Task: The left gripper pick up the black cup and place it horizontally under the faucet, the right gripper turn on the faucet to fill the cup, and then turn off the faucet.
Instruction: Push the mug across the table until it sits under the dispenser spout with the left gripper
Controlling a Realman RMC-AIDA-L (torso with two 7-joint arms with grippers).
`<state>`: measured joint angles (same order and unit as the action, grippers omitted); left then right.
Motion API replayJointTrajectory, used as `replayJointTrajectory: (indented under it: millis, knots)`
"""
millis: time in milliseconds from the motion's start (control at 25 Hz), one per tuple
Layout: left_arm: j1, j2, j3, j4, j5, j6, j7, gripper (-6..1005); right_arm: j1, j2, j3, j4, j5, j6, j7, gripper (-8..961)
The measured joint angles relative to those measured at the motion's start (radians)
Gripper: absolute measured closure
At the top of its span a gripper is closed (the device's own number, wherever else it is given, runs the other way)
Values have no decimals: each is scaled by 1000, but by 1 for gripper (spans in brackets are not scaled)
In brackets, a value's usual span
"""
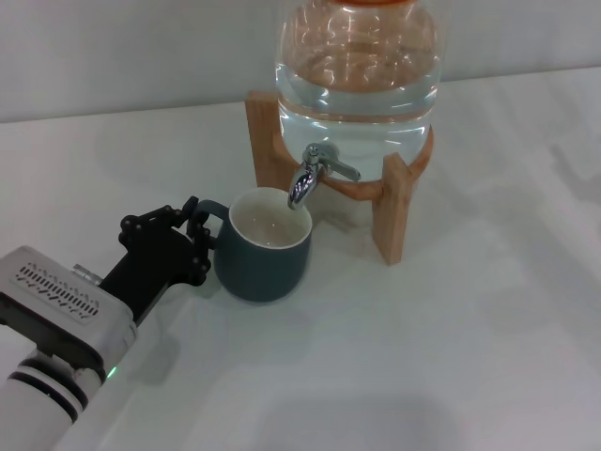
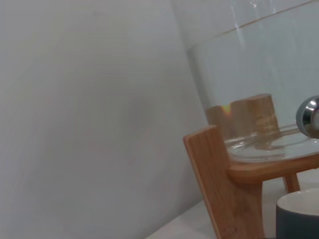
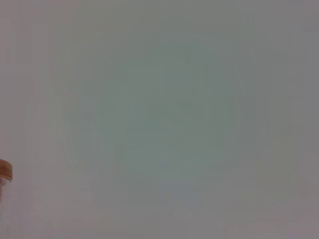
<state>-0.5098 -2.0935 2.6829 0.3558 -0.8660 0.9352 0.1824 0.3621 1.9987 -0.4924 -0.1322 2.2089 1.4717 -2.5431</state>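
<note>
The dark blue-grey cup (image 1: 264, 246) is held tilted to the right over the white table, its cream inside facing up, right beneath the spout of the chrome faucet (image 1: 308, 178). The faucet's lever points to the right. My left gripper (image 1: 200, 233) sits at the cup's left side, its fingers closed on the small loop handle. In the left wrist view the cup's rim (image 2: 299, 211) shows at one corner and the faucet (image 2: 310, 117) at the edge. My right gripper is out of view; its wrist view shows mostly a blank wall.
The clear water jar (image 1: 357, 70) rests on a wooden stand (image 1: 394, 211) at the back of the white table (image 1: 451, 357). The stand's legs are just behind and right of the cup. The jar's orange lid (image 3: 4, 172) shows at the right wrist view's edge.
</note>
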Motion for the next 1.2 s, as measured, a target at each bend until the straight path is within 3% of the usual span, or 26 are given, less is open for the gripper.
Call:
replayJointTrajectory:
  millis: [680,1200]
  knots:
    - [-20,-2,19,0,3,-35,-20,905,6,-1,0,-12,0,-14,0,113]
    - [-22,-1,24,0,15,-35,-21,822,13,-4,0,-12,0,-30,0,113]
